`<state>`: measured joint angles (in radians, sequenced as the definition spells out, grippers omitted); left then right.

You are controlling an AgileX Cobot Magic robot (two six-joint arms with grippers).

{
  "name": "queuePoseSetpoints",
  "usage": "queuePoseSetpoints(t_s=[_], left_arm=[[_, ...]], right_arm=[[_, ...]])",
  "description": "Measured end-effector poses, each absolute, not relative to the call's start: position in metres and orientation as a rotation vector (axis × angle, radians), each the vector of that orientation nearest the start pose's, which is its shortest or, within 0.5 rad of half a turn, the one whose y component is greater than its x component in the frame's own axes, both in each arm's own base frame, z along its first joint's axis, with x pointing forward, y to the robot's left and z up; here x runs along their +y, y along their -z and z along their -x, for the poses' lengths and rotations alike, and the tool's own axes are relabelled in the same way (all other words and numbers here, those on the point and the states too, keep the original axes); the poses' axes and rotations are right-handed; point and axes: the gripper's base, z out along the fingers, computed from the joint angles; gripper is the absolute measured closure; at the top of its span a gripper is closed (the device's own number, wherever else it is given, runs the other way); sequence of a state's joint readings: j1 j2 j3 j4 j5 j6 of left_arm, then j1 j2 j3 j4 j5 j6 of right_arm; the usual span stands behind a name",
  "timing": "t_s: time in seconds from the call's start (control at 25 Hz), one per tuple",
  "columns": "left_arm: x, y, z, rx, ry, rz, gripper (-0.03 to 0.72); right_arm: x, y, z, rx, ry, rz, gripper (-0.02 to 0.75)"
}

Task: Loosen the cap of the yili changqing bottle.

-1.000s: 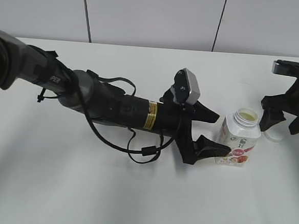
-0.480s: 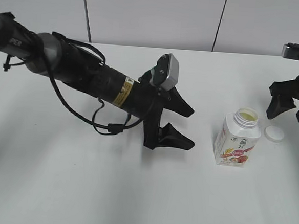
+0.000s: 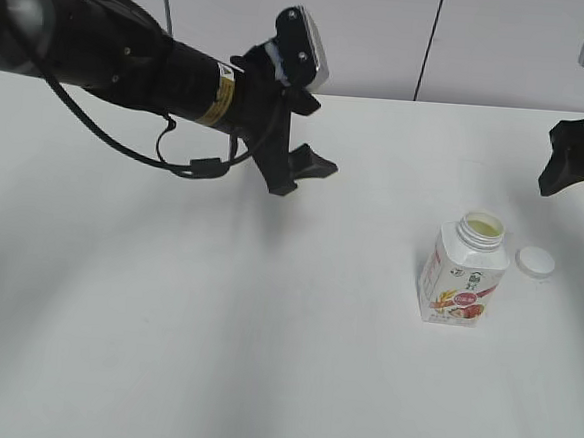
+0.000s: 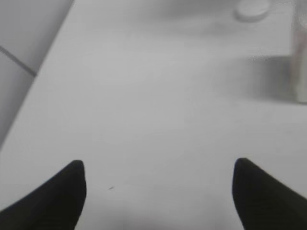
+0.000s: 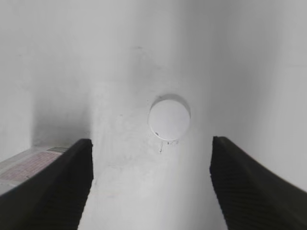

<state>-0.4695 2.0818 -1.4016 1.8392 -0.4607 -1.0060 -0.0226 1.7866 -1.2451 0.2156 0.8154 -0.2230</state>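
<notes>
The yili changqing bottle (image 3: 466, 274) stands upright on the white table, its neck open, with a red and pink fruit label. It shows blurred at the right edge of the left wrist view (image 4: 301, 52) and at the lower left of the right wrist view (image 5: 21, 163). The white cap (image 3: 536, 261) lies flat on the table just right of the bottle; it also shows in the right wrist view (image 5: 169, 119) and the left wrist view (image 4: 252, 8). My left gripper (image 3: 300, 174) is open and empty, raised far left of the bottle. My right gripper (image 3: 580, 179) is open and empty, above the cap.
The white table (image 3: 214, 324) fills the view, with a grey panelled wall (image 3: 285, 28) behind its far edge. The left arm's black body and cables (image 3: 152, 69) stretch over the table's back left.
My left arm has drawn back from beside the bottle, up and to the left. My right gripper has lifted up and away from the cap.
</notes>
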Motion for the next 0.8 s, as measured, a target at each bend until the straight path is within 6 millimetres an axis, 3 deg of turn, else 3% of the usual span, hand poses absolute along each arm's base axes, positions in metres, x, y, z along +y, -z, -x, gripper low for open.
queuePoseSetpoints(t_s=[0.28,0.48,0.6,0.8], left_arm=[[-0.217,-0.201,-0.409,1.690,-0.094,-1.297,0.176],[-0.187,-0.212,-0.421,1.898,-0.327,-0.883,0.204],[-0.165,-0.218,-0.417,2.038,-0.476,-0.679,0.207],[-0.147,-0.234,-0.399,2.236,-0.513,-0.680,0.207]], right_arm=[[0.006,-0.239,-0.353,2.754,-0.195,0.111,0.143],[0.007,-0.254,-0.345,2.729,-0.195,0.119,0.143],[0.007,-0.263,-0.341,2.711,-0.194,0.123,0.143],[0.008,-0.279,-0.332,2.678,-0.192,0.130,0.143]])
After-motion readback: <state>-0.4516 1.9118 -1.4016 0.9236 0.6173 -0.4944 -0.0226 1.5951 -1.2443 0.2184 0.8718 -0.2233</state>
